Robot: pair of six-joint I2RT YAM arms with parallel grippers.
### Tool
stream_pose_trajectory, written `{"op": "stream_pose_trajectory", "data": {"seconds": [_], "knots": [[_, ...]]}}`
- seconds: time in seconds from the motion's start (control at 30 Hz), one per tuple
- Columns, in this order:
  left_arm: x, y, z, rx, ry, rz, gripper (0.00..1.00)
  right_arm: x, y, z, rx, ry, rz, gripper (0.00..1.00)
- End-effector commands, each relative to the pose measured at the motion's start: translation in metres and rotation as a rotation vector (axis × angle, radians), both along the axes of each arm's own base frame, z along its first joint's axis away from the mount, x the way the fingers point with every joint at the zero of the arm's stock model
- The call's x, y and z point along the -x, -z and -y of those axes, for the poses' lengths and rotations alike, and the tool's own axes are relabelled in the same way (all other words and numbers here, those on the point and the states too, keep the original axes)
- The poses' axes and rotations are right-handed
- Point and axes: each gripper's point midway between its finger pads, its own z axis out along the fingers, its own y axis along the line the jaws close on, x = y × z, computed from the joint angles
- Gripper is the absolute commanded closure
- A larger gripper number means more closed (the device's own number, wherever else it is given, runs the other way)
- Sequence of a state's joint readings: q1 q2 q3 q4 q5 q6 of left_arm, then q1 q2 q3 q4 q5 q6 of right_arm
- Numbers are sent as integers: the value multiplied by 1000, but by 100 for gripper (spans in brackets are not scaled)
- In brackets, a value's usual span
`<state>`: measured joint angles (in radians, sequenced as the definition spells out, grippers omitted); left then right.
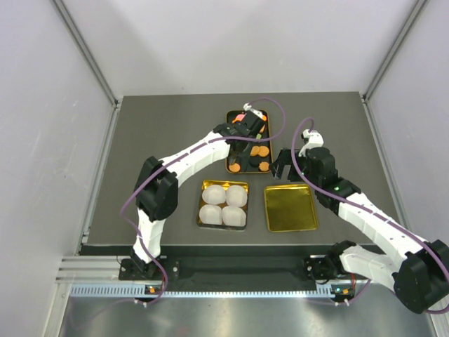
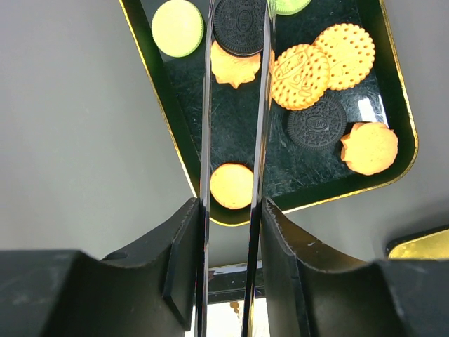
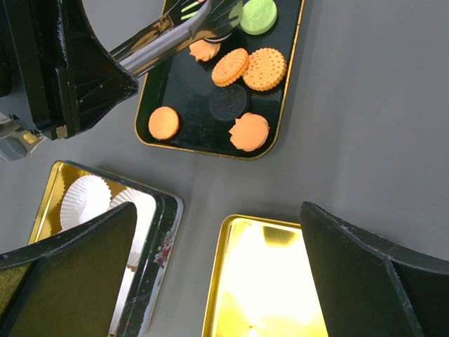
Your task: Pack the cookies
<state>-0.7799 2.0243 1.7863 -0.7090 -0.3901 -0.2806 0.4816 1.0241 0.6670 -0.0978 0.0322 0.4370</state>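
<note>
Cookies lie in a black gold-rimmed tray (image 1: 229,142): orange ones (image 1: 260,150), a black sandwich cookie (image 2: 316,126), green ones (image 2: 177,27). My left gripper (image 1: 246,127) is over the tray, shut on metal tongs (image 2: 205,105). The tong blades reach to either side of another black sandwich cookie (image 2: 238,24) at the tray's far part. A plain orange disc (image 2: 231,186) lies near the tray's corner. My right gripper (image 1: 283,168) is open and empty, hovering right of the tray, above the gap in front of it (image 3: 217,210).
A gold tin (image 1: 200,203) holding several white cup liners (image 1: 223,205) stands in front of the cookie tray. A shallow gold lid (image 1: 290,208) lies to its right, also in the right wrist view (image 3: 273,281). White walls close in the table.
</note>
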Motion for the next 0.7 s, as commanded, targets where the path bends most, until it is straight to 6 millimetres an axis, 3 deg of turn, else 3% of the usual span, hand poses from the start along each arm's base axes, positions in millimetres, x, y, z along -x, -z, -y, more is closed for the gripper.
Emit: {"op": "stream_pose_trajectory", "data": {"seconds": [0.0, 0.43, 0.57, 0.63, 0.67], "knots": [[-5, -48, -2, 54, -7, 99, 62, -4, -12, 0, -4, -3, 45, 0], [12, -68, -13, 104, -15, 115, 61, -4, -9, 0, 1, -5, 35, 0], [28, -81, -22, 144, -17, 104, 62, -4, -9, -1, -1, -9, 33, 0], [39, -74, -29, 146, -22, 81, 61, -4, -7, 0, 2, -6, 29, 0], [45, -84, -34, 175, -29, 94, 61, -4, -8, -2, 1, -11, 30, 0]]}}
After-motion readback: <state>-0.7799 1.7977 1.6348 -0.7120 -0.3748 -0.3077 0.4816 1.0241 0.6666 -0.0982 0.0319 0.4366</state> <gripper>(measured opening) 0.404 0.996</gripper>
